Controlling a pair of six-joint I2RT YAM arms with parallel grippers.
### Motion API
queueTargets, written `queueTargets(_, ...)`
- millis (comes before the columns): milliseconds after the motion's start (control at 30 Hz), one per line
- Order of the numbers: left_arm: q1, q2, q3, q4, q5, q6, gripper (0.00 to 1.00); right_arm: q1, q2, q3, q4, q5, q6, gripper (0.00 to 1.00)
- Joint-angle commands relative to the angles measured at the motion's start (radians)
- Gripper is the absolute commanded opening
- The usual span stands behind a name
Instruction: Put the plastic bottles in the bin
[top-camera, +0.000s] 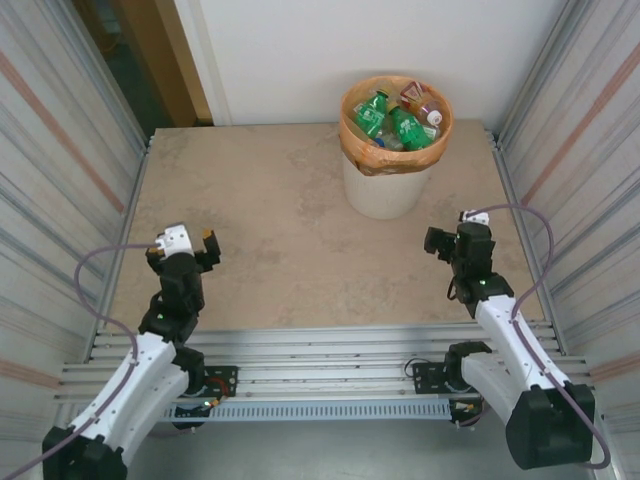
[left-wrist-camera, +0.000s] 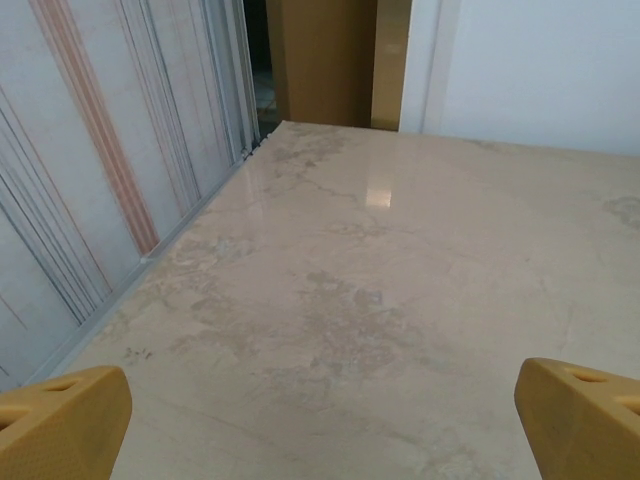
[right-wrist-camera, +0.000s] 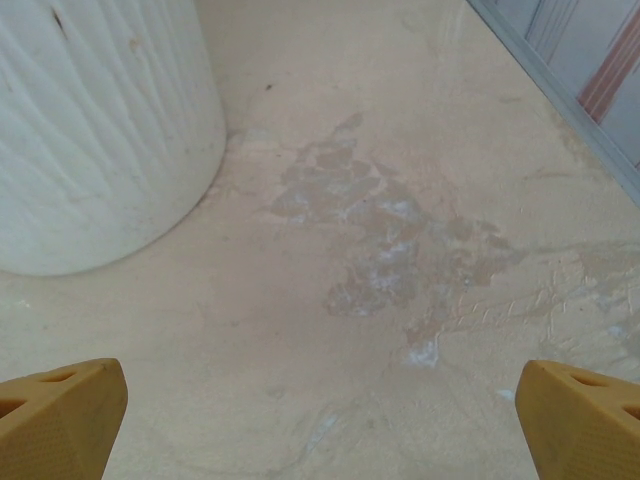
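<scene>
Status: the task looks to be at its tail end.

- Round cream-white waste bin (top-camera: 385, 190) with orange plastic bag liner (top-camera: 352, 140) folded over the rim stands at the far side of the beige stone-pattern tabletop (top-camera: 270, 220), right of centre.
- Small crushed plastic bottles (top-camera: 400, 122), green ones plus a clear one with a red label, are piled inside the bin up to about rim level. Every bottle I can see is in there.
- Left gripper (top-camera: 185, 243) hovers over the near-left of the table with its jaws spread wide and nothing between them. Its wrist view agrees: left gripper (left-wrist-camera: 320, 425) over bare surface.
- Right gripper (top-camera: 452, 228) is near-right, just this side of the bin, also spread wide and empty. Its wrist camera has the right gripper (right-wrist-camera: 320, 420) above stained tabletop, with the ribbed bin wall (right-wrist-camera: 100, 130) at far left.

My read is that the placing step is done and there is no pick target on the visible surface. Next move, if any, is to confirm no strays sit in the corners the arms hide, then park. The pile is high, so watch that no bottle rolls off the top.
</scene>
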Motion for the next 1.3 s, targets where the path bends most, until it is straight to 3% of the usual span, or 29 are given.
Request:
queueTargets(0, 0.054, 0.037, -0.056, 0.228, 0.140, 0.103, 0.99, 0.007, 0.026, -0.019, 0.113, 0.054, -0.017, 0.98)
queueTargets(267, 0.148, 0.204, -0.128, 0.453, 0.290, 0.194, 0.98, 0.005, 0.087, -0.085, 0.264, 0.054, -0.018, 0.98)
queueTargets(467, 0.228, 0.332, -0.156, 0.584, 0.421, 0.167, 0.98, -0.017, 0.148, -0.107, 0.374, 0.039, -0.034, 0.98)
queueTargets(1100, 0.243, 0.895, -0.057, 1.002, 0.574, 0.189, 0.99, -0.143, 0.426, -0.147, 0.766, -0.169, -0.075, 0.98)
queueTargets(1267, 0.242, 0.869, 0.020, 0.819, 0.651, 0.217, 0.99, -0.157, 0.455, -0.128, 0.779, -0.265, -0.131, 0.98)
